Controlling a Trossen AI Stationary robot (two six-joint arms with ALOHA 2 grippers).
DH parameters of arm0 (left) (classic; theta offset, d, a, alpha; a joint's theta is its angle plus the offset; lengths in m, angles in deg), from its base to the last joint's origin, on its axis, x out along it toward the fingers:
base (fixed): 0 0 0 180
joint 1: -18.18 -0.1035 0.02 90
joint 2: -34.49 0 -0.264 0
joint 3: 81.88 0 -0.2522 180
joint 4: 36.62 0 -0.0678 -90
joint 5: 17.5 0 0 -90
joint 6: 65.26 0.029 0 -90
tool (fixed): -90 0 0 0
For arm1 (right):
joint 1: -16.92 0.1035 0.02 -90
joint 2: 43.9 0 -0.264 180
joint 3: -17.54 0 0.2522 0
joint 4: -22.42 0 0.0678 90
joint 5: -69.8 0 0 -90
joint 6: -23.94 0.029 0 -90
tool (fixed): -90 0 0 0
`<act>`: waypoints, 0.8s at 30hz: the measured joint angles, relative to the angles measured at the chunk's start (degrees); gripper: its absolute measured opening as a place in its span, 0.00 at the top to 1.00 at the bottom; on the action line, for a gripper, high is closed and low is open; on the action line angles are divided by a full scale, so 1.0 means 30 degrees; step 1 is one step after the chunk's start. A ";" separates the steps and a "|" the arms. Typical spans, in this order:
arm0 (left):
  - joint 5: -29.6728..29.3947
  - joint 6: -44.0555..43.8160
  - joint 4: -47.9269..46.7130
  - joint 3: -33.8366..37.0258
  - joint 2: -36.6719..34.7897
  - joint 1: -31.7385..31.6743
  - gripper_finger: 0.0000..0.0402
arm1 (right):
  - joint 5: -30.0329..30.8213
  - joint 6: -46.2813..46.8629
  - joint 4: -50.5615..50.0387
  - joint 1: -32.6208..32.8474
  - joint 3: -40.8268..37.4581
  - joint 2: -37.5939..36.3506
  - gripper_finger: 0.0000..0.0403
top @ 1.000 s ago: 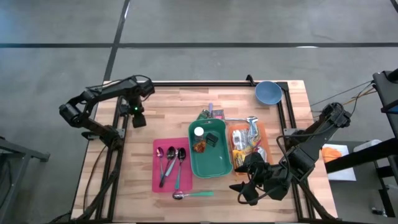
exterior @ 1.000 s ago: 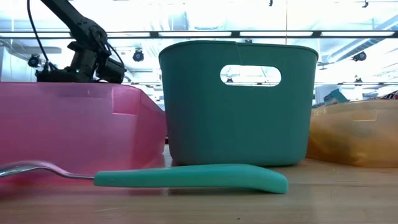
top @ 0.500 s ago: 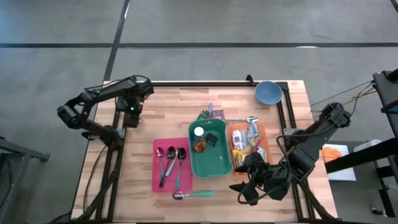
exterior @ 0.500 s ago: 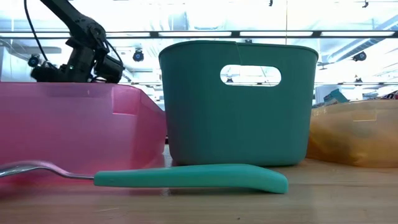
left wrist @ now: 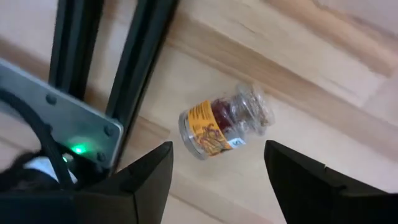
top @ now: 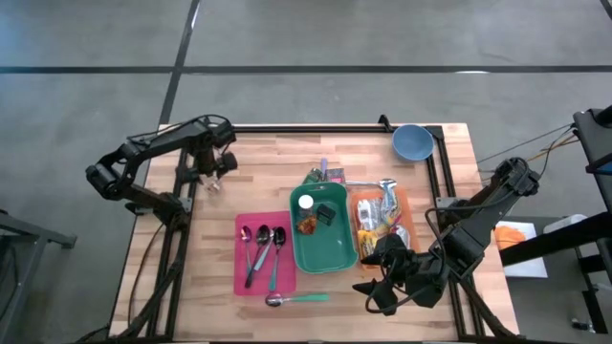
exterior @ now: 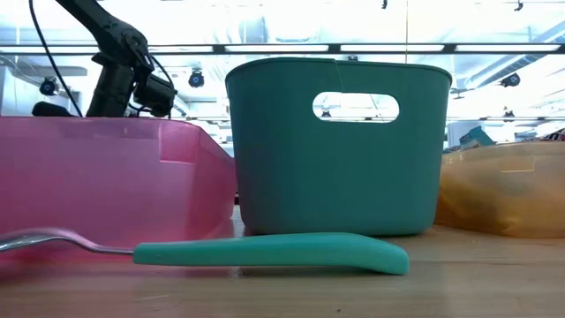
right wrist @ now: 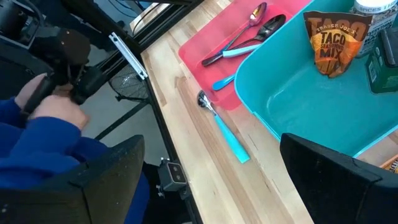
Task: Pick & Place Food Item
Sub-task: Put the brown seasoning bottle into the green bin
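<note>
A small glass jar (left wrist: 222,122) with a yellow label and dark red contents lies on its side on the wood near the table's far left corner. My left gripper (top: 216,172) points down over it, open, with one finger on each side (left wrist: 219,152) and clear of the jar. My right gripper (top: 375,287) hangs open above the table's near right part and holds nothing (right wrist: 210,140). A teal bin (top: 323,250) in the middle holds a taco seasoning packet (right wrist: 333,43) and other small items.
A pink tray (top: 251,277) with four spoons sits left of the bin. A teal-handled spoon (top: 296,299) lies by the near edge. An orange tray (top: 382,222) of packets stands right of the bin, and a blue bowl (top: 411,141) far right. A person's sleeve (right wrist: 43,155) shows beyond the table.
My left gripper has rolled about a quarter turn about its own pointing line while staying over the same spot at the table's far left. My right arm has kept still.
</note>
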 joint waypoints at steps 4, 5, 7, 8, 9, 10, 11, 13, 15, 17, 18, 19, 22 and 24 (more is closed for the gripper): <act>0.0787 0.1759 0.0402 0.0021 0.0000 0.0000 0.37 | -0.0001 -0.0013 0.0001 0.0000 -0.0007 0.0000 0.08; 0.1051 0.1918 0.0506 0.0021 0.0000 0.0000 0.37 | 0.0000 -0.0029 0.0000 0.0000 0.0000 0.0000 0.08; 0.1084 0.1584 0.0412 0.0037 0.0000 0.0000 0.37 | 0.0000 0.0037 0.0000 0.0000 -0.0004 0.0000 0.08; 0.1084 0.1304 0.0429 0.0035 0.0000 0.0000 0.37 | -0.0001 0.0080 0.0006 0.0000 -0.0004 0.0000 0.08; 0.1080 0.0924 0.0483 0.0020 0.0000 0.0000 0.37 | 0.0000 0.0081 0.0000 0.0000 -0.0007 0.0000 0.08; 0.1044 0.0397 0.0486 0.0006 0.0000 0.0000 0.37 | 0.0000 0.0033 0.0001 0.0000 -0.0001 0.0000 0.08; 0.0869 -0.0298 0.0489 0.0006 0.0000 0.0000 0.37 | 0.0000 -0.0029 0.0000 0.0000 0.0000 0.0000 0.08; 0.0180 -0.1975 0.0494 0.0006 0.0000 0.0000 0.37 | 0.0000 0.0000 0.0000 0.0000 0.0000 0.0000 0.08; 0.0051 -0.3164 0.0480 0.0006 0.0000 -0.0006 0.37 | 0.0000 0.0113 0.0007 0.0000 -0.0001 0.0000 0.08; 0.0000 -0.2799 0.0485 0.0006 0.0000 -0.0001 0.37 | 0.0000 -0.0006 0.0007 0.0000 -0.0003 0.0000 0.08; 0.0003 -0.1938 0.0443 0.0006 0.0000 0.0069 0.37 | 0.0000 -0.0022 0.0003 0.0000 -0.0002 0.0000 0.08; -0.0001 -0.0492 0.0400 0.0006 0.0000 0.0129 0.37 | 0.0000 -0.0011 0.0000 0.0000 -0.0007 0.0000 0.08; 0.0187 0.5528 0.0979 0.0006 0.0000 0.0146 0.37 | 0.0000 0.0152 0.0007 0.0000 -0.0003 0.0000 0.08; 0.0363 0.6234 0.1103 0.0011 0.0000 0.0138 0.37 | -0.0001 0.0053 0.0000 0.0000 -0.0002 0.0000 0.08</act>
